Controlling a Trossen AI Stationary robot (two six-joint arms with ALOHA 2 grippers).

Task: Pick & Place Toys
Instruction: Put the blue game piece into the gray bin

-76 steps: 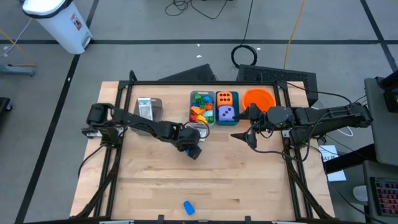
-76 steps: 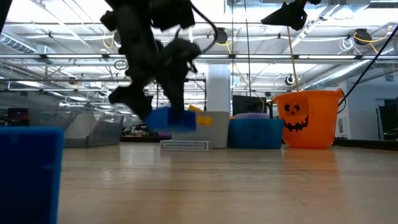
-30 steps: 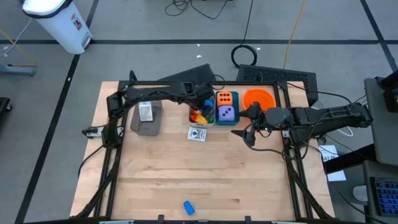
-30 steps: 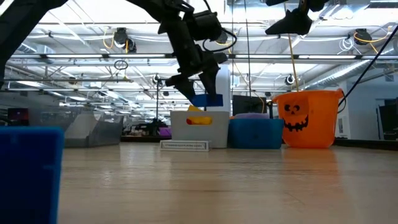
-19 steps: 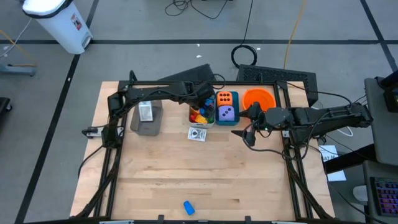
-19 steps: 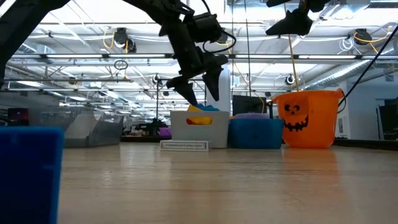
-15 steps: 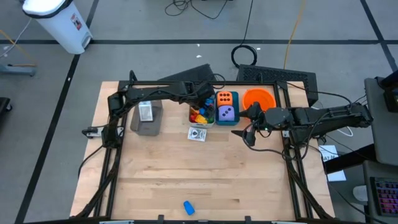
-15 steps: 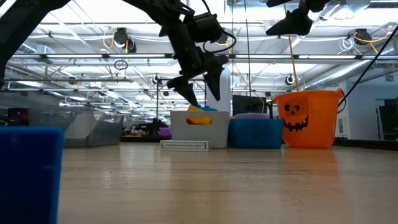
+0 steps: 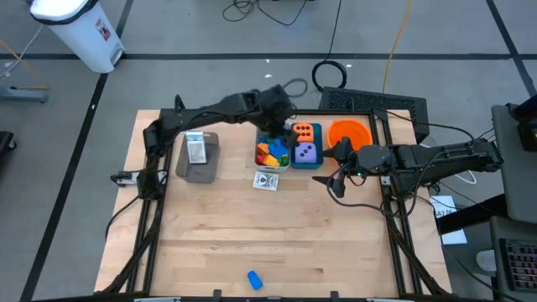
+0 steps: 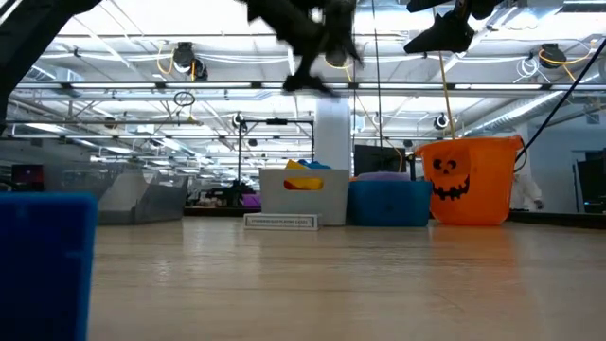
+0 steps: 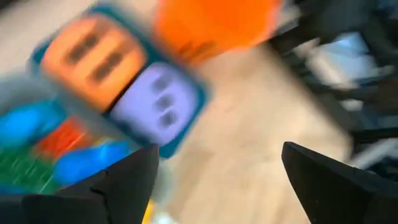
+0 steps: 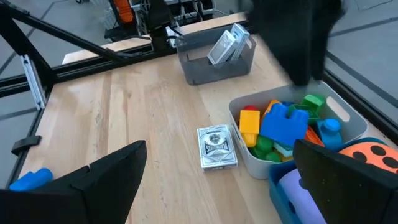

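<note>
The left gripper [image 9: 277, 113] is open and empty above the brick bin [image 9: 270, 164]. The right gripper [image 9: 330, 183] is open too, near the teal bin [image 9: 305, 165].

Right gripper [image 12: 221, 177] spread wide, empty. Between its fingers lies a white printed packet [image 12: 217, 147], flat on the wooden table [image 12: 124, 124]. Just beyond it, a grey bin [image 12: 345, 115] heaped with coloured plastic bricks [image 12: 285, 124]. Farther off, a dark grey bin [image 12: 214, 65] holding a packet.

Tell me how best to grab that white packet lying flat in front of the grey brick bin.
The white packet lies flat on the table, apart from the grey bin. Probably come straight down and pinch across its two long edges; it looks too thin for a side approach.
</note>
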